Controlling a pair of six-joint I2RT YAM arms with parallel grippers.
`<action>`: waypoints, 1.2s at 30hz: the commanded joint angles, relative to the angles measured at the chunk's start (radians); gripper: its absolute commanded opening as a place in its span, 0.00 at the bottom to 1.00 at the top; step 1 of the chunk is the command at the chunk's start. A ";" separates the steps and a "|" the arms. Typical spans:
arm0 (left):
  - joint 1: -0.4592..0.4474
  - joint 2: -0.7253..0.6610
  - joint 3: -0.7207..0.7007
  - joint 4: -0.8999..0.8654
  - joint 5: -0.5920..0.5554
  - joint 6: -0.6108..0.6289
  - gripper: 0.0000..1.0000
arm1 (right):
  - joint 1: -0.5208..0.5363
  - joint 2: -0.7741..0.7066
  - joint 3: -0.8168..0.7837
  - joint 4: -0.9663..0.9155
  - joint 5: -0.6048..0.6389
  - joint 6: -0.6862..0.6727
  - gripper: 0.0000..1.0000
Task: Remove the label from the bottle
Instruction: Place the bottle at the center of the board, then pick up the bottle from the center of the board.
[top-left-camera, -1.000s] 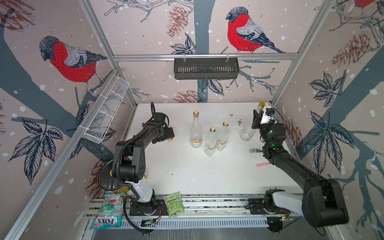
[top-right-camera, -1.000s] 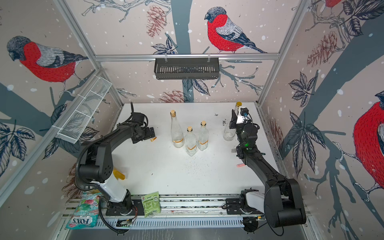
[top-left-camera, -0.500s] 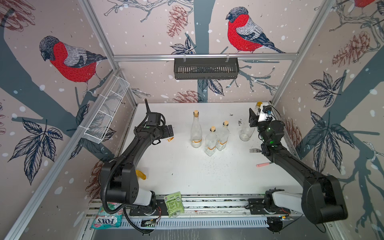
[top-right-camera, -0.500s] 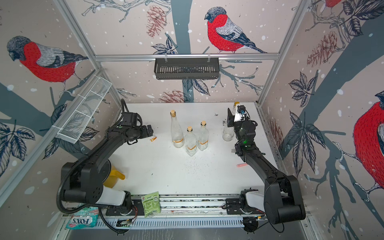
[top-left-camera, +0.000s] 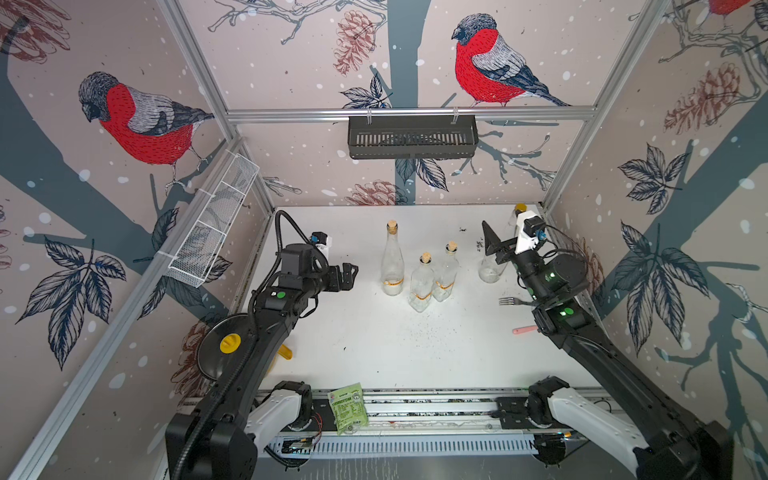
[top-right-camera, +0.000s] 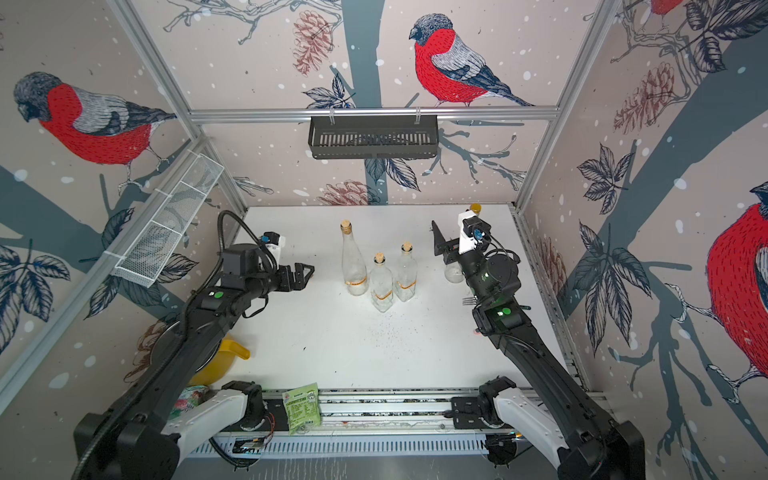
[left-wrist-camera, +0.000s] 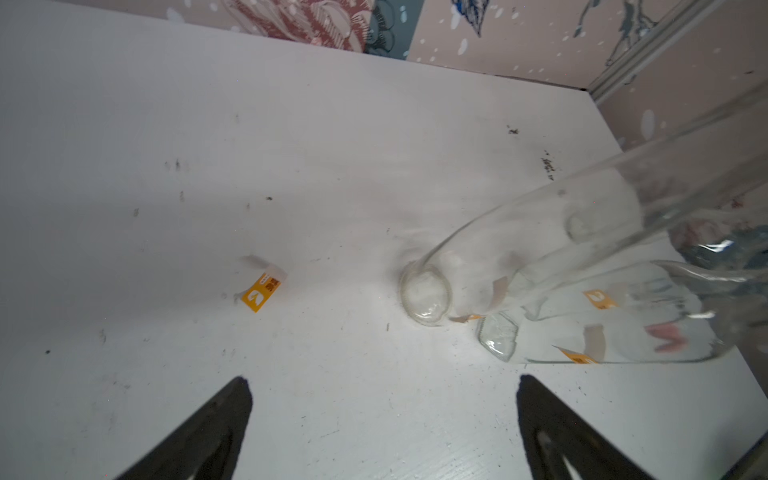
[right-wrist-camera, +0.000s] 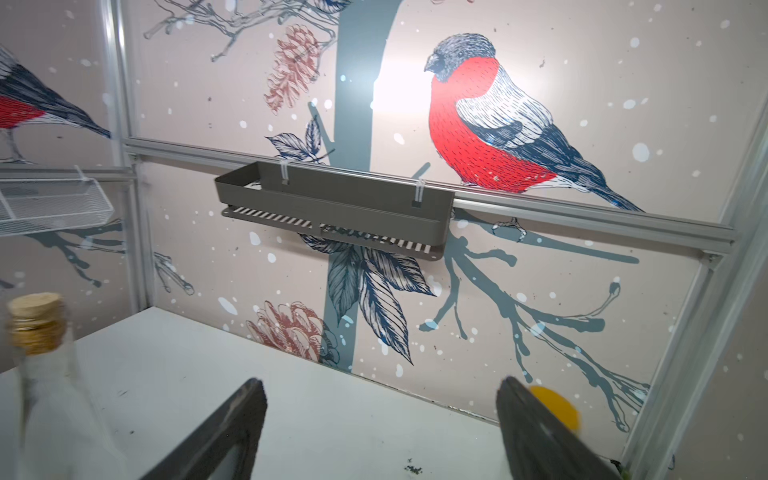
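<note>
Centrally, corked bottles (top-left-camera: 422, 282), loose label (left-wrist-camera: 262, 291) nearby, left tool (left-wrist-camera: 383, 379) gaping empty, right tool (right-wrist-camera: 380, 386) likewise

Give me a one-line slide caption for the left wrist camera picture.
Open left pincer hovers above the white table, a loose orange label lying apart from the clear bottles.

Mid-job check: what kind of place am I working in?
Probably a lab test cell, not a kitchen: aluminium frame, bird-print wall panels, and a mounting rail along the front of the white table.
</note>
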 joint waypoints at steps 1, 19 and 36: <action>-0.043 -0.053 -0.027 0.096 0.082 0.037 0.99 | 0.030 -0.054 0.003 -0.112 -0.060 -0.003 0.88; -0.410 -0.164 -0.089 0.269 0.165 0.044 0.99 | 0.147 0.125 0.001 -0.073 -0.169 0.029 0.90; -0.561 -0.146 -0.120 0.364 0.099 0.083 0.99 | 0.145 0.269 0.013 -0.042 -0.152 0.048 0.62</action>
